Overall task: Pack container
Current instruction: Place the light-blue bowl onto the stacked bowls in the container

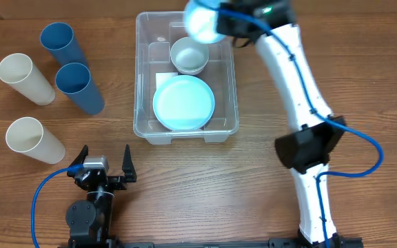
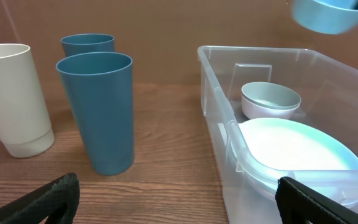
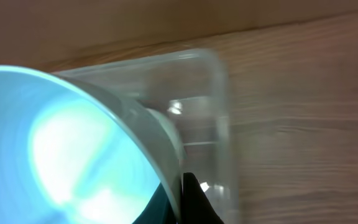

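Overhead, the container [image 1: 142, 83] sits at the middle of the desk [image 1: 364, 55] toward its far edge, holding a plate [image 1: 183, 102] and a white bowl [image 1: 189, 55]; the right gripper [image 1: 220, 24] pinches a light blue bowl [image 1: 200, 21] above its far right corner, and the left gripper [image 1: 105, 153] gapes empty by the near edge. From the left wrist, blue cups [image 2: 98, 112] and a cream cup [image 2: 11, 93] stand left of the container. From the right wrist, a black finger [image 3: 194, 202] clamps the light blue bowl's rim.

you've got two blue cups [image 1: 64, 45] [image 1: 79, 87], two cream cups [image 1: 25, 78] [image 1: 34, 140], one clear container [image 1: 141, 76], one white bowl [image 1: 189, 55], one light blue plate [image 1: 183, 102] and one light blue bowl [image 1: 202, 21].
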